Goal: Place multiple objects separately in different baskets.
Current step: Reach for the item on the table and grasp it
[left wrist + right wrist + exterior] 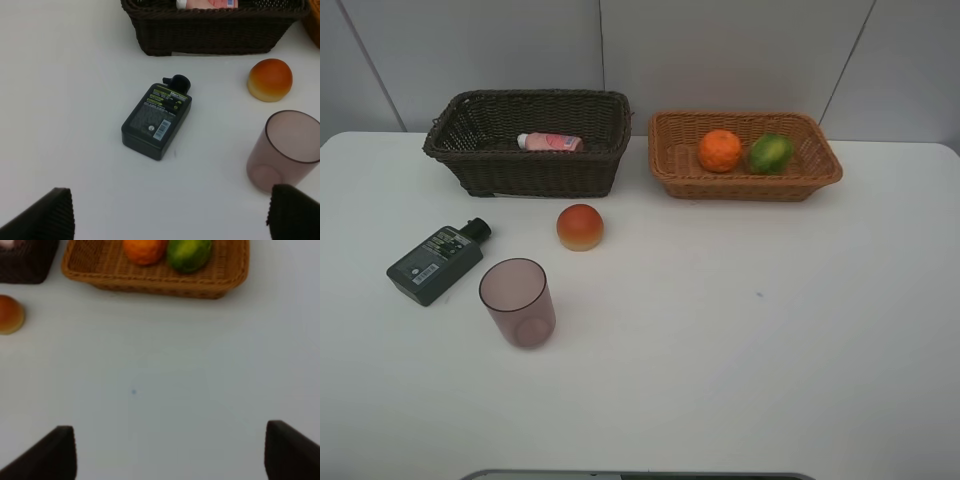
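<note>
Three to go on the worktop [75,75]; left hand [170,215] hangs spread, dark-green bottle [156,119] just ahead, probably best pinched across its narrow sides.

High view: down from above the table's [740,380] near edge toward the far edge. Left wrist: close, facing the dark basket [210,35]. Right wrist: close, facing the tan basket [155,280]. Shared by all: the round bread bun.
</note>
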{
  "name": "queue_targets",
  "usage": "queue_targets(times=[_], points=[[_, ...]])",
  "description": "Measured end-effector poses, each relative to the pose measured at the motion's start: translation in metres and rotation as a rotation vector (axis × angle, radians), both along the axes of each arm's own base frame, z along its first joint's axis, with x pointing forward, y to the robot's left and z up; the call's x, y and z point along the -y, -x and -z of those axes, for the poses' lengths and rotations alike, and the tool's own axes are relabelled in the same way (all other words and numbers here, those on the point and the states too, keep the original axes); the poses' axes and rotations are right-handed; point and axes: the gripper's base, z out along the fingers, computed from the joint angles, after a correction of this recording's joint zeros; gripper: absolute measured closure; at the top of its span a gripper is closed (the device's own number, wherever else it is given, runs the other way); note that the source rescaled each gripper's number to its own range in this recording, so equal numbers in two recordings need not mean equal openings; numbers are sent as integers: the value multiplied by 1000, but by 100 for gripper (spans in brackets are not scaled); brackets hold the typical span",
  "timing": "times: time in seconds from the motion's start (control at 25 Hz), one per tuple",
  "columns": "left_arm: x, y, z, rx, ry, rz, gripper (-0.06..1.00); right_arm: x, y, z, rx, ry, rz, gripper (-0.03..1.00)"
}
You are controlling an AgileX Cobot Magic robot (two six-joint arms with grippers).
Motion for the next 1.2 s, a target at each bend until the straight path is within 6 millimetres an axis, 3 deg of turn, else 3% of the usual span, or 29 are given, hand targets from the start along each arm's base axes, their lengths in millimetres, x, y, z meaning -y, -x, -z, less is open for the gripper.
queue_targets(times=[0.24,0.56,0.96,1.2], points=[[0,0,0,0,0,0,-4,7,29,27,60,6,-26,22],[0,0,0,0,0,0,-4,8,41,48,79,-26,-42,22],[0,0,0,0,0,0,-4,11,53,53,224,-56,-36,22],[0,0,0,0,0,0,-4,13,63,53,287,-35,157,22]])
